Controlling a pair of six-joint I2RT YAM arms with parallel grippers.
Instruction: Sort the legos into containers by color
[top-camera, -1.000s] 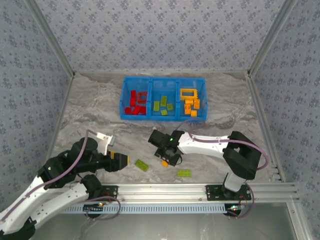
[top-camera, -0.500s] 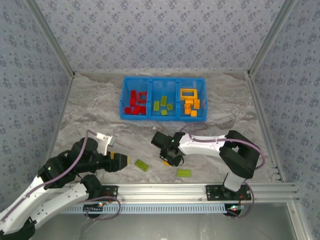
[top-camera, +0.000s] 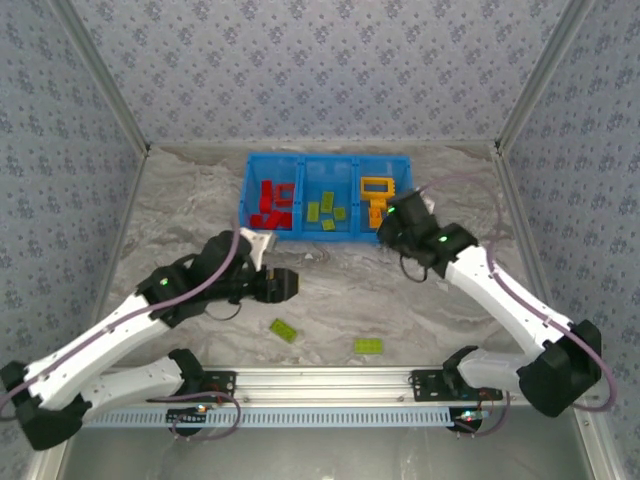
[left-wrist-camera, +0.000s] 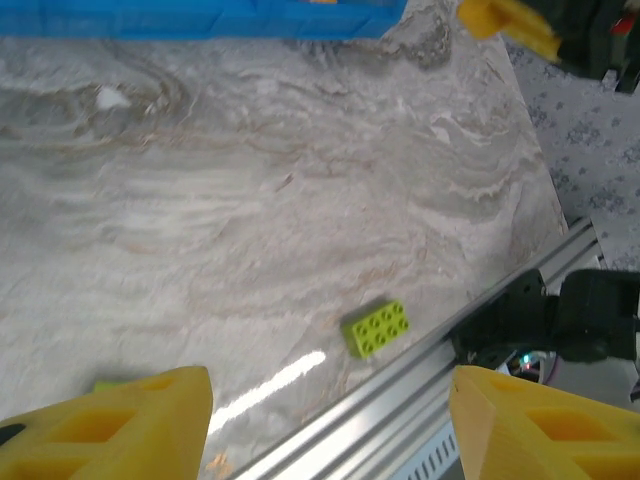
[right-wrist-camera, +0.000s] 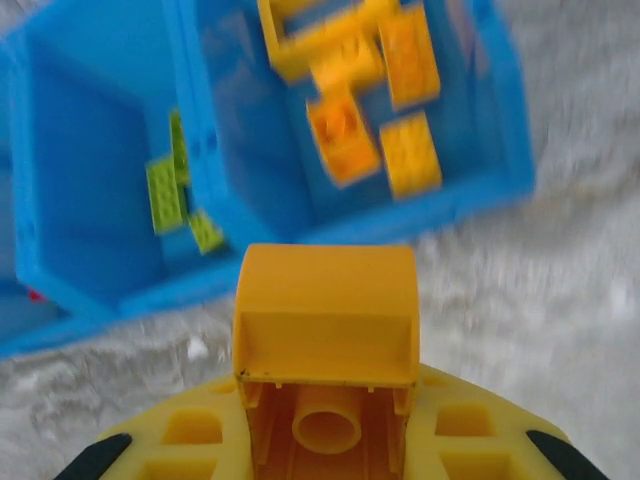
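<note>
The right gripper (right-wrist-camera: 325, 440) is clamped on an orange-yellow studded plastic brick (right-wrist-camera: 325, 300), which is pinched between its fingers with the hollow underside towards the wrist camera. It hangs at the near wall of the bright blue three-compartment plastic tray (top-camera: 325, 156), in line with the right compartment, where the other orange-yellow pieces lie. The middle compartment holds lime-green pieces and the left one holds red. The tray sits at the middle of the far edge of the grey marbled surface (top-camera: 180, 210).

The left gripper (left-wrist-camera: 330, 420) stands moderately wide with nothing between its fingers, over the middle of the surface. A lime-green studded plastic brick (top-camera: 284, 330) lies loose just nearer than it. A second lime-green brick (top-camera: 367, 346) lies further right, and both are close to the near edge.

The step in hand looks like delivering the orange-yellow piece. The next move probably calls for carrying it forward over the wall until it is fully above the right compartment, away from the divider, and only then parting the fingers. The two green pieces would then remain for the middle compartment.
</note>
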